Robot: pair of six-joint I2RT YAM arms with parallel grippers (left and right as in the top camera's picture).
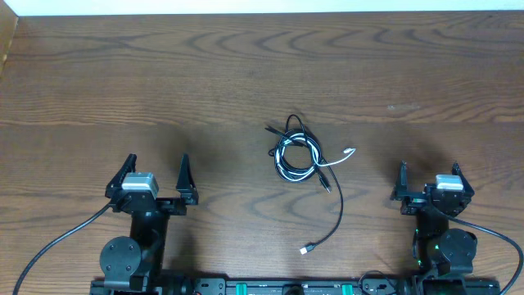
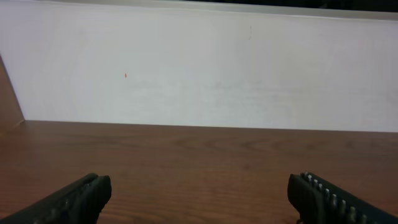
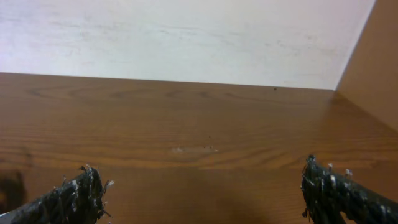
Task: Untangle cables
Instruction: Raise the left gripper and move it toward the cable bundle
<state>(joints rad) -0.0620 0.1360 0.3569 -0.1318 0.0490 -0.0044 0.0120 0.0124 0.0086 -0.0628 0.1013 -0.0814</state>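
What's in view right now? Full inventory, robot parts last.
cables: one tangled bundle, exact count unclear, black plus one white, mid-table between the arms
black tail: one, black, runs from the bundle toward the near edge, plug end lying free
white plug end: one, white, sticks out to the right of the bundle
table: one, brown wood, under everything
wall: one, white, beyond the far table edge
arm cords: two, black, thicker, from the grippers out to the sides
left gripper: one, black, open and empty, left of the bundle
right gripper: one, black, open and empty, right of the bundle
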